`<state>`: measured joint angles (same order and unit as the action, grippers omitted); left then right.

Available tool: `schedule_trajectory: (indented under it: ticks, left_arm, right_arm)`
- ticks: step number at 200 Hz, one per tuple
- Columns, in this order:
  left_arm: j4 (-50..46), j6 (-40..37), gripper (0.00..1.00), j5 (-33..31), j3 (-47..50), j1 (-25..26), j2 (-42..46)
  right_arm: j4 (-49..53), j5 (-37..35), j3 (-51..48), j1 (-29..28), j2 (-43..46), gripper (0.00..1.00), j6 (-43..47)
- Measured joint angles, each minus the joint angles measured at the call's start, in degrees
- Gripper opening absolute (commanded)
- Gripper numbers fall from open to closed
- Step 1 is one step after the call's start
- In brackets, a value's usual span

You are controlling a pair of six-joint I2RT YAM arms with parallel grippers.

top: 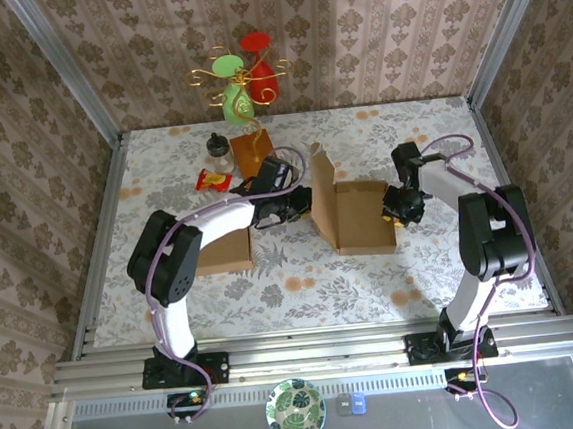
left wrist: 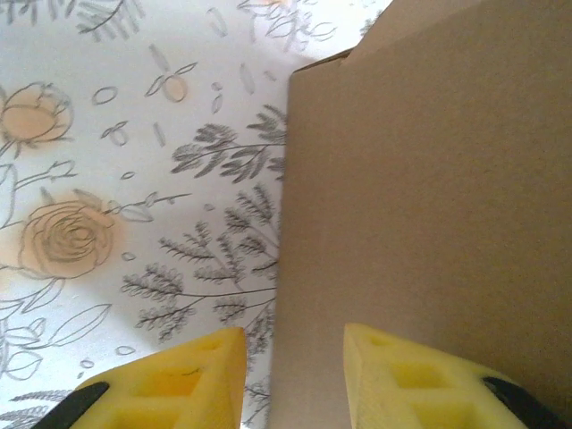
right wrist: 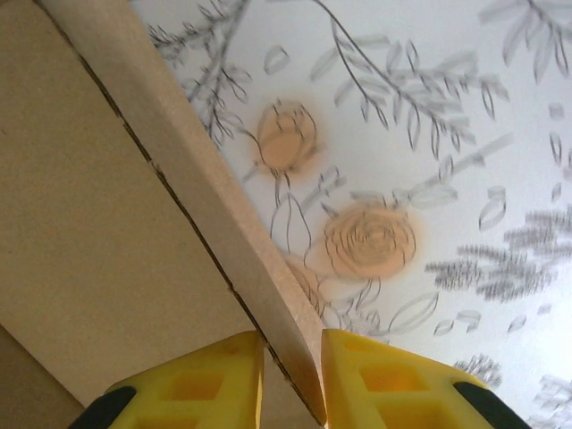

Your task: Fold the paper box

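You could see a floral tablecloth (top: 373,287) covering the table. At its far edge stood a wire ornament stand (top: 239,78) carrying red and green pieces. Near it were a small dark-capped bottle (top: 221,154), a red packet (top: 211,180) and what appeared to be a brown carton (top: 250,150). A leaf-patterned bowl (top: 295,411) sat on the near ledge.

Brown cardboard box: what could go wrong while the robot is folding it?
The right jaws pinch just the rim of the side wall of the brown cardboard box, so it could crease or slip free. The left jaws reach only the edge of the tall upright flap, which might flop over.
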<state>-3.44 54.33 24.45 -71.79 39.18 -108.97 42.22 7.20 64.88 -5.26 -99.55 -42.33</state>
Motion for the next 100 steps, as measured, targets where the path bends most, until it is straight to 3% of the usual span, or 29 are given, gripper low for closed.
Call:
schedule_trajectory:
  ticks: [100]
  left_arm:
    - [-0.1, -1.1, 0.35, 5.2, -8.0, -2.3, -7.0]
  right_arm:
    - [-5.0, 0.7, -12.9, -9.5, 10.7, 0.29, -38.1]
